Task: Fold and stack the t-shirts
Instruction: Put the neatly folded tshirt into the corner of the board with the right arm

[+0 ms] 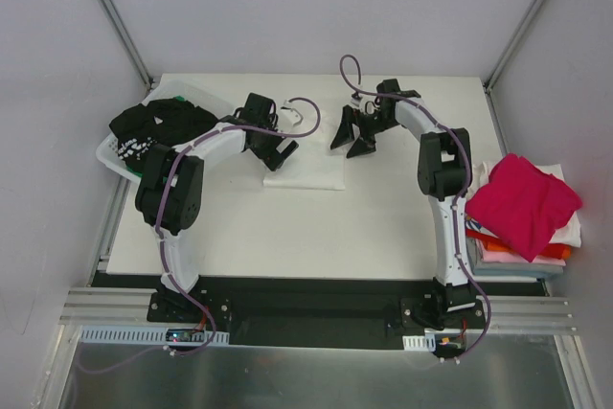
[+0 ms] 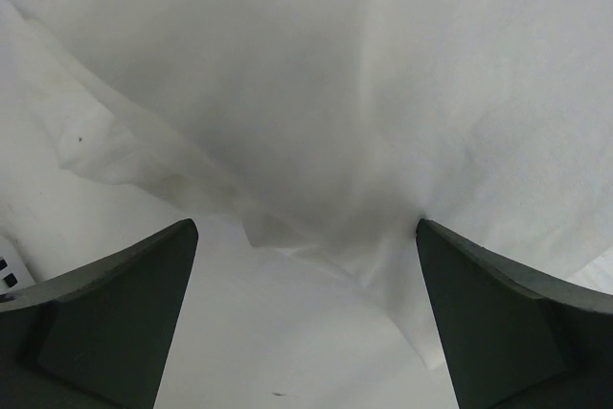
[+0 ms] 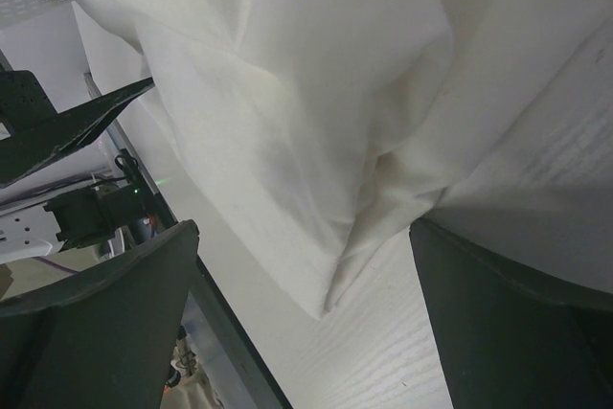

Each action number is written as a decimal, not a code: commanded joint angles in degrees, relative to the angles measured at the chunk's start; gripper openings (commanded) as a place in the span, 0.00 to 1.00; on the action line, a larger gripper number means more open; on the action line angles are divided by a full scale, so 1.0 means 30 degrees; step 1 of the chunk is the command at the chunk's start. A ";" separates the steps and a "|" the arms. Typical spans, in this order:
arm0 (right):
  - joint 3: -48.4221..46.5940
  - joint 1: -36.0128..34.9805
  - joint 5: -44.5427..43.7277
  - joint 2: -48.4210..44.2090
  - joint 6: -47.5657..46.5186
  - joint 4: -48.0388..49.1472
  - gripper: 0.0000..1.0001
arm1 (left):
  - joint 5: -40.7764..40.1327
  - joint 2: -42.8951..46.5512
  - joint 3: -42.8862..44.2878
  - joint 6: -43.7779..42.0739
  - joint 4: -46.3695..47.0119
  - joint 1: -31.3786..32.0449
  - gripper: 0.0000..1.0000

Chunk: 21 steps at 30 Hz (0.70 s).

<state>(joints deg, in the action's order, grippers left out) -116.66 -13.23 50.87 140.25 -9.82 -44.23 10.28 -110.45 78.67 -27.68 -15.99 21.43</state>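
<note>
White soft cloth t-shirt (image 1: pixel 308 171) is lying rumpled on the white desk (image 1: pixel 287 227), left black fingers (image 2: pixel 105 318) and right black fingers (image 3: pixel 498 323) gaping wide, empty, above it, likely needing 2 matching corners pinched.

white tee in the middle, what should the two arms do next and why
Probably close the left gripper and right gripper on the white tee. Both are at its opposite sides with jaws open, and each wrist view shows a fold of cloth between them, ungripped, so a pinch likely has to come before any folding.
</note>
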 commanded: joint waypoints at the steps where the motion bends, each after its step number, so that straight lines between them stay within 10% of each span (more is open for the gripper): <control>1: 0.0332 -0.0568 -0.0258 0.0273 -0.0094 0.0533 0.97 | -0.0909 -0.0037 -0.0063 -0.0118 -0.0442 0.0327 0.99; 21: 0.1622 -0.1301 -0.0170 0.0156 0.0053 0.1471 0.98 | 0.0351 -0.0418 0.0143 0.0322 -0.1174 0.0532 0.99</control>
<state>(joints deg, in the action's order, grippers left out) -113.84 -16.16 54.30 140.09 -8.12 -39.48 9.58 -110.69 78.61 -27.42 -17.58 22.57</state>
